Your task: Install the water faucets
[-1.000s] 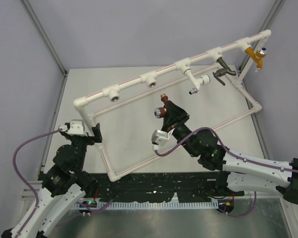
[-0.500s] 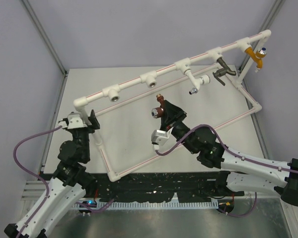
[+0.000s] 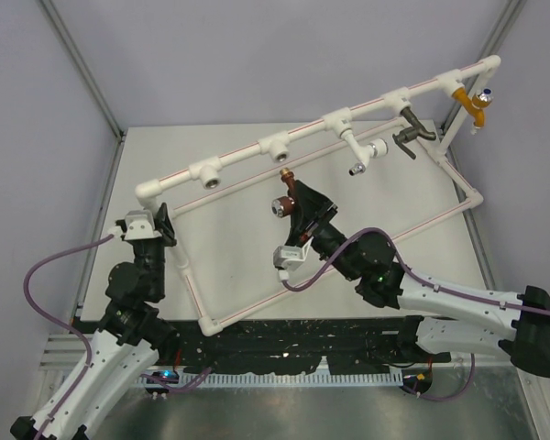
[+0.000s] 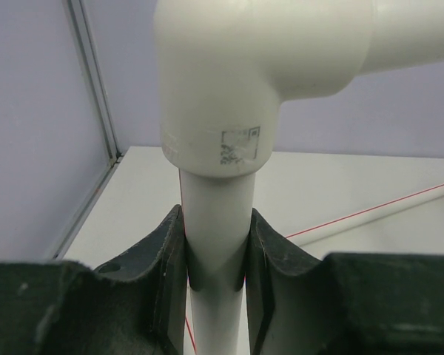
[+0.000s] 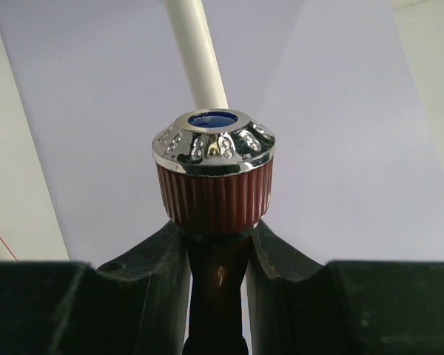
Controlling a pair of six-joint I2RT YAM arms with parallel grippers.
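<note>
The water faucet [image 3: 285, 196] is a reddish-brown tap with a brass threaded end and a dark-red ribbed knob [image 5: 214, 181] capped in chrome. My right gripper [image 3: 299, 209] is shut on the tap's body just below the knob [image 5: 216, 255] and holds it above the table, a little below the upper rail of the white pipe frame [image 3: 247, 158]. The brass end points up toward that rail. My left gripper [image 3: 160, 223] is shut on the frame's left upright pipe [image 4: 214, 244], right under the corner elbow [image 4: 222, 81].
Two open sockets [image 3: 208, 176] [image 3: 279, 151] face forward on the upper rail. Further right hang a white-and-chrome tap [image 3: 360, 156], a dark bronze tap [image 3: 411, 134] and an orange tap [image 3: 473, 102]. The frame's lower rails [image 3: 257, 302] lie on the table.
My left gripper moved in onto the frame's left upright and closed on it. The right arm carried the faucet up and to the left, nearer the upper rail.
</note>
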